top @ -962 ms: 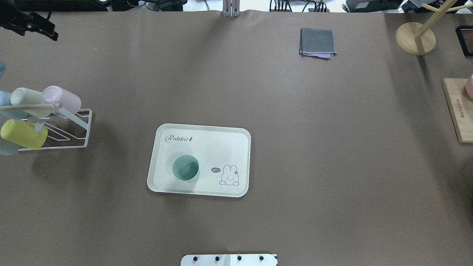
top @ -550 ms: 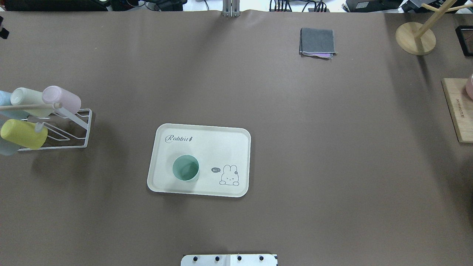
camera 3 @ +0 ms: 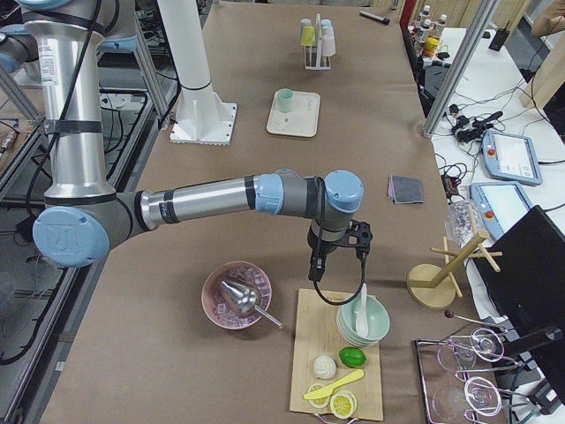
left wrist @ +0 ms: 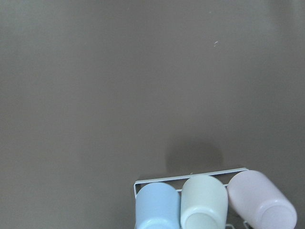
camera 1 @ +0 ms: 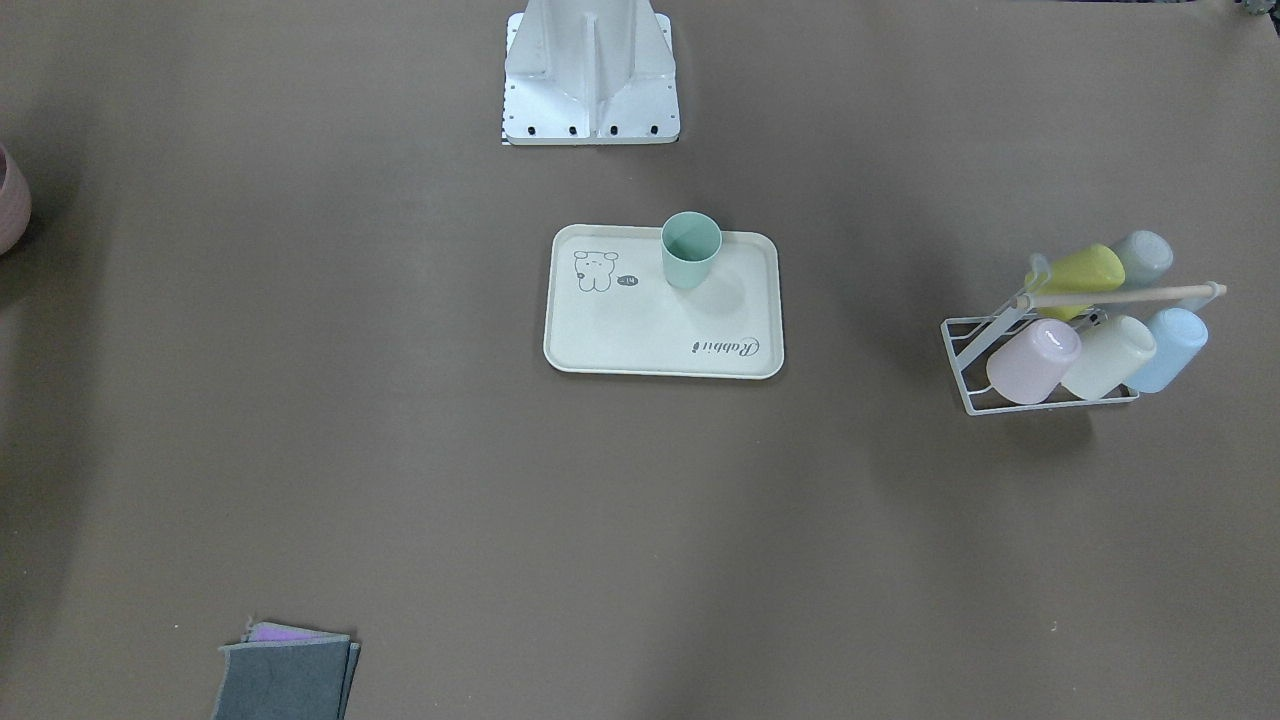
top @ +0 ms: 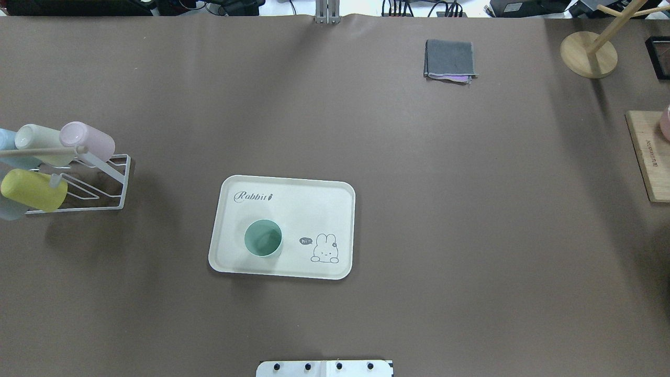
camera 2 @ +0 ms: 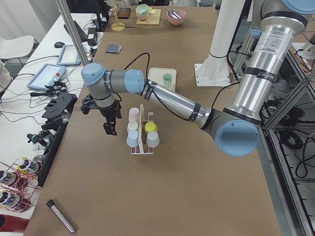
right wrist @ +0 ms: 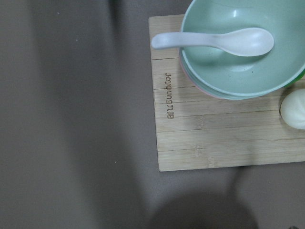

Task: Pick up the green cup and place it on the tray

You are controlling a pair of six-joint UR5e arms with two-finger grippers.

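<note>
Green cup upright on tray, beside rabbit drawing. Cup rack well apart at desk left edge. Left claw near rack, right claw near wooden board; whether either claw is apart or together cannot be told.

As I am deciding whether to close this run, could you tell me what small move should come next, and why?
Probably just park the arms: the green cup stands upright on the tray, inside its rim, ungripped. The left gripper hangs by the cup rack, the right gripper near a wooden board.
</note>
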